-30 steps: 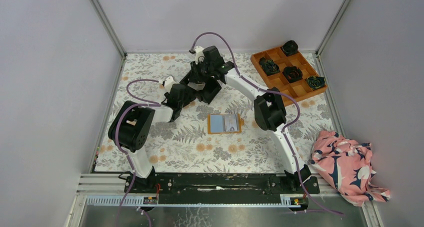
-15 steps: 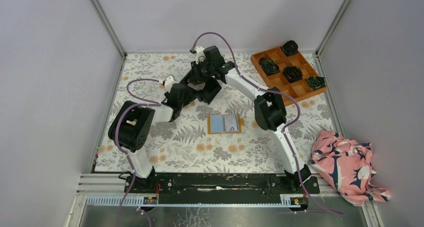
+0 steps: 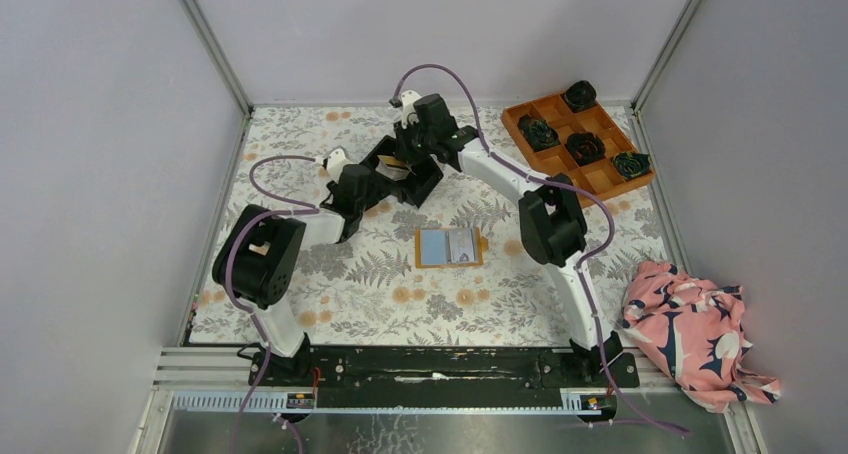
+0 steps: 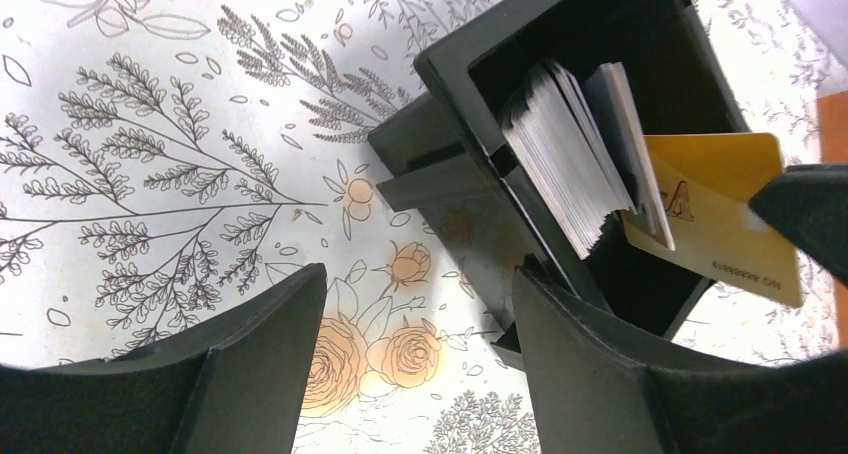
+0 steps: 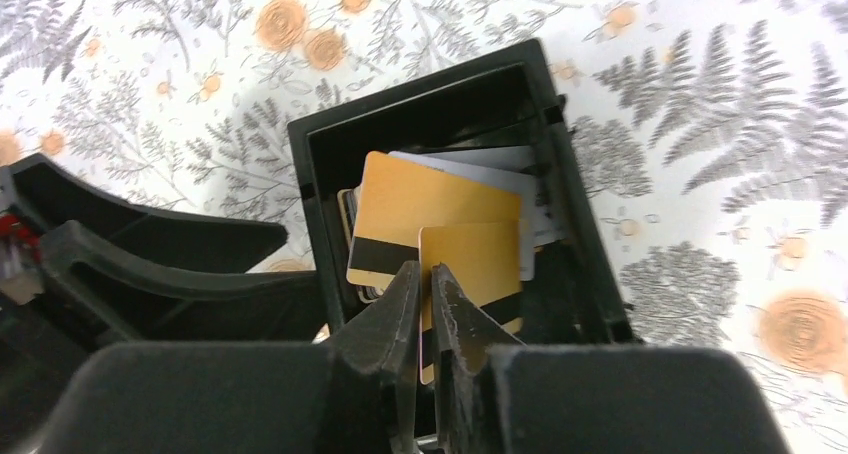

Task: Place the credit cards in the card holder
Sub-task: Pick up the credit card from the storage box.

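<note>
The black bin [image 3: 412, 180] sits at the back of the floral mat and holds several credit cards [image 4: 565, 159] standing on edge. My right gripper [image 5: 425, 274] is over the bin, shut on the edge of a gold credit card [image 5: 478, 264] raised above the others. From the left wrist view that gold card [image 4: 715, 219] sticks out past the stack. My left gripper [image 4: 420, 284] stands open just beside the bin's near corner, nothing between its fingers. The card holder [image 3: 449, 246] lies open at mid-table, blue inside up.
An orange compartment tray [image 3: 556, 154] with dark rosettes stands at the back right. A pink patterned cloth [image 3: 695, 329] lies off the mat at the right front. Grey walls close in the mat on three sides.
My right gripper's jaws have closed on the gold card, and the right arm has shifted slightly to the right. The left arm has barely moved.
</note>
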Controlling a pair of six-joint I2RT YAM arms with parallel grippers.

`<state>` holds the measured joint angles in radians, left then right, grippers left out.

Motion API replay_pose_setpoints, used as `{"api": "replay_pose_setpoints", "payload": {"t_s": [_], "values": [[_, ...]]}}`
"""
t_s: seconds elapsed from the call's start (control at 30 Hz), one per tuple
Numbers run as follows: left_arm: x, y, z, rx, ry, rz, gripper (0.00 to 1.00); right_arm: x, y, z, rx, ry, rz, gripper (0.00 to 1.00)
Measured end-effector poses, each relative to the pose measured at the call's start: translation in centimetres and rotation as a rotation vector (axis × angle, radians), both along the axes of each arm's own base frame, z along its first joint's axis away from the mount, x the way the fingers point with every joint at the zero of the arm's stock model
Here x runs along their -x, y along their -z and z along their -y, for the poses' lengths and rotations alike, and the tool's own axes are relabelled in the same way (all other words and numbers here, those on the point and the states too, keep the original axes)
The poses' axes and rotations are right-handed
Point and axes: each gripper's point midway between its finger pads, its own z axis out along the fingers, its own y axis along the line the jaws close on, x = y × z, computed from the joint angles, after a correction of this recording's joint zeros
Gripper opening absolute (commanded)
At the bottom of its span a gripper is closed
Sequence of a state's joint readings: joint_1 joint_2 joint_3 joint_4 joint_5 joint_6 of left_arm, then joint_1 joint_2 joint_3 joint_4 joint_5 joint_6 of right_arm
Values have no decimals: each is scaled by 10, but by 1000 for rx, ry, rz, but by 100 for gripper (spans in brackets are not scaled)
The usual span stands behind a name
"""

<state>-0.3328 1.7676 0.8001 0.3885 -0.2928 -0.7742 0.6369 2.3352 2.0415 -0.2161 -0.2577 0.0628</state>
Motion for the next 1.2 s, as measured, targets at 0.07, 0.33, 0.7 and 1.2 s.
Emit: {"api": "replay_pose_setpoints", "payload": {"t_s": [0.07, 0.33, 0.7, 1.2], "values": [[-1, -7, 0, 2, -2, 15, 76, -5, -8, 6, 20, 24, 42, 0], [-4, -38, -3, 3, -11, 81, 76, -24, -42, 19, 59, 75, 190, 0], [14, -105, 5, 57, 90, 254, 76, 22, -79, 55, 50, 90, 190, 0], [103, -139, 99, 332, 765, 440, 66, 168, -84, 102, -173, 13, -60, 0]]}}
